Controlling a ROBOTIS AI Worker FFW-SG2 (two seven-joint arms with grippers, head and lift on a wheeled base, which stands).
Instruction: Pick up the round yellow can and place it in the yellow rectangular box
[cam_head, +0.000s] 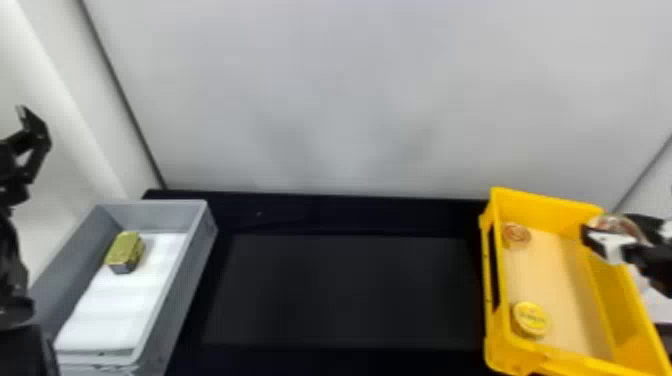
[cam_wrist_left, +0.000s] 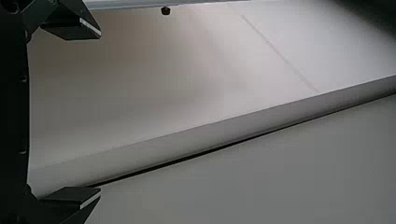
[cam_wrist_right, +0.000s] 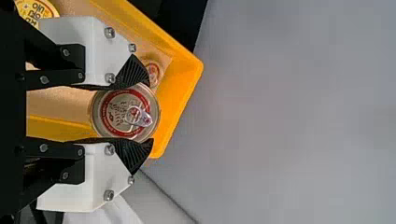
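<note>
Left arm (cam_head: 10, 260), black, at the left edge of the head view; its gripper (cam_head: 31, 132) upper left, fingers wide apart, holding nothing. Right gripper (cam_head: 620, 232), at the right edge, clamped on one round pull-tab can (cam_wrist_right: 108, 116), silvery lid ringed in red, seen against the right wall of the yellow rectangular box (cam_head: 545, 200). Round yellow can (cam_head: 531, 318), one, lying flat inside that box, at lower right of the frame. Small round can (cam_head: 516, 234), red-ringed top, in the same box, nearer its upper left corner. Gold rectangular tin (cam_head: 122, 250), one, in the gray bin (cam_head: 200, 250) at lower left, resting on white lining (cam_head: 107, 315). Black tabletop (cam_head: 345, 290), between bin and box, lower centre.
</note>
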